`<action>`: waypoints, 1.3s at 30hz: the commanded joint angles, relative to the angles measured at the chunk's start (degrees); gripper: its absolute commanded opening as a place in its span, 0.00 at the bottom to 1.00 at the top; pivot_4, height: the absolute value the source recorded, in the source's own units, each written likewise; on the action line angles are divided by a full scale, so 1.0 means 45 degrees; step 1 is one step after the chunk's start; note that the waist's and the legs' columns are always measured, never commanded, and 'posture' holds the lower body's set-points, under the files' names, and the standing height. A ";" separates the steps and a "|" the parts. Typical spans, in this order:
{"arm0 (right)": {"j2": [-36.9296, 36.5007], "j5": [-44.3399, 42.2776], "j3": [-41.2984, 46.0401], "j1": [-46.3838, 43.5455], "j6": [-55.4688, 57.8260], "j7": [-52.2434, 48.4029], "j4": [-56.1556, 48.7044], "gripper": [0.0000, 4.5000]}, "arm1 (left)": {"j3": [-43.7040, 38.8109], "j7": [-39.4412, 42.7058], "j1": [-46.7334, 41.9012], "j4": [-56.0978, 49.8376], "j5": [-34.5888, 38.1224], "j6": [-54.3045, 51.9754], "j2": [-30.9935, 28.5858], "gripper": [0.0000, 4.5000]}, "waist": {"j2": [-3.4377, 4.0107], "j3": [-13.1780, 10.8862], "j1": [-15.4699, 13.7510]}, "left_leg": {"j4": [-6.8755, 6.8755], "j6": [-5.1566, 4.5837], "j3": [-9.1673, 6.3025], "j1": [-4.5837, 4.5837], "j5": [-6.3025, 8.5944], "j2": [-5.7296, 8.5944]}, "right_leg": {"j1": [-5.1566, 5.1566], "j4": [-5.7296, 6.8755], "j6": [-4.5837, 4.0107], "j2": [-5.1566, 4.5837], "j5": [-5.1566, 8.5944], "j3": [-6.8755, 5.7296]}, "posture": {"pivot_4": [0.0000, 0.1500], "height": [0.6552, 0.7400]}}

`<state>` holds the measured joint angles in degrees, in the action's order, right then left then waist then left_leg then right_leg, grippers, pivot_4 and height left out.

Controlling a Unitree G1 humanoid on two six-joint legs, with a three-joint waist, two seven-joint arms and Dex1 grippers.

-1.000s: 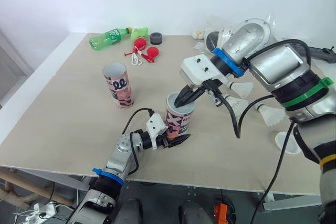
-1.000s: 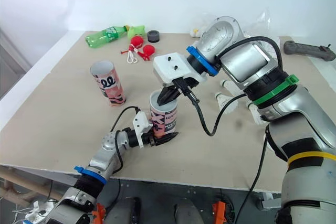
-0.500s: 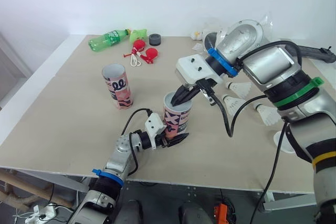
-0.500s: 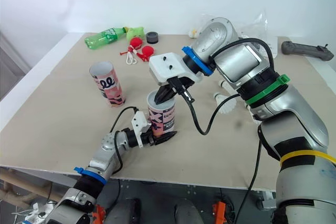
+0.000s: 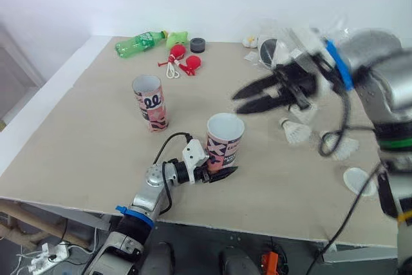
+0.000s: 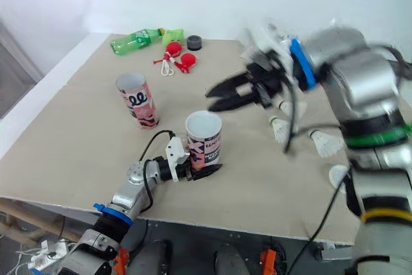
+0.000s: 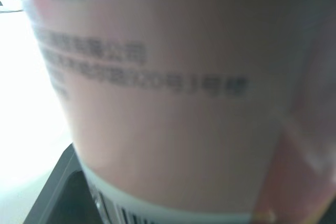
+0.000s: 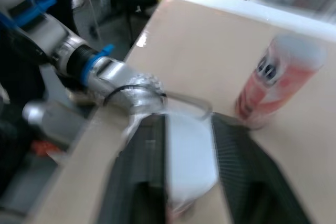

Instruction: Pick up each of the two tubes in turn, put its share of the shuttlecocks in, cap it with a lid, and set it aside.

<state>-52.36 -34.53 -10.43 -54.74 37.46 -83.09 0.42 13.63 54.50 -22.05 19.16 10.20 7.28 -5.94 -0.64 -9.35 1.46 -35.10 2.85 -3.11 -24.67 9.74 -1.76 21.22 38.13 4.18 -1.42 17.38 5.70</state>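
At centre of the eye views, clamps tube (image 5: pixel 223 143) low on its wall with left fingers (image 5: pixel 223 173), upright, mouth open for loading; base on or just off the desk (image 5: pixel 77 140), cannot tell. Reaches in from the right edge with right fingers (image 5: pixel 256 88) slightly open and empty, up and right of that mouth, probably heading for shuttlecocks (image 5: pixel 295 131) at right. Second tube (image 5: pixel 150 102) at left, lid (image 5: pixel 359 181) lower right.

From the left wrist, tube wall pressed close.

From the right wrist, looks past parted fingers onto the white tube mouth.
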 commanded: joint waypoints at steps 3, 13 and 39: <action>0.0078 -0.1785 0.3819 0.4153 0.1567 0.2932 -0.3182 0.81 | 0.0047 0.0563 0.0153 0.0502 0.0001 -0.0893 -0.0771 0.88 | 0.0088 0.0010 0.0067 | 0.0030 -0.0006 0.0019 0.0005 -0.0001 0.0011 | 0.0018 0.0007 -0.0050 0.0006 -0.0030 0.0039 | 1.00 1.00; 0.1356 -0.2272 0.4873 0.8848 0.1955 0.6209 -0.6880 0.98 | -0.0224 0.1646 0.0311 -0.0318 0.0430 -0.1582 -0.2333 1.00 | 0.0003 -0.0014 0.0347 | 0.0106 -0.0048 -0.0019 0.0051 -0.0029 -0.0007 | 0.0006 0.0008 -0.0028 0.0051 -0.0007 0.0032 | 1.00 1.00; 0.5998 0.3486 -0.0388 0.7800 -0.5112 0.6310 -0.0814 0.98 | -0.3535 0.1565 0.3249 -0.7492 0.4366 -0.5781 -0.6494 1.00 | -0.0111 -0.0163 0.0286 | 0.0141 -0.0023 -0.0021 0.0047 -0.0034 -0.0096 | 0.0036 0.0013 -0.0098 0.0115 -0.0009 0.0019 | 1.00 1.00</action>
<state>-25.82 -18.72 -12.19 -18.46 16.02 -53.70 -2.80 0.38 62.09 -6.96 -11.45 27.58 -17.89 -34.56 -1.14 -10.09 2.75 -34.46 2.78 -3.22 -24.46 9.57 -2.20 21.38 38.19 3.74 -0.91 17.34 5.77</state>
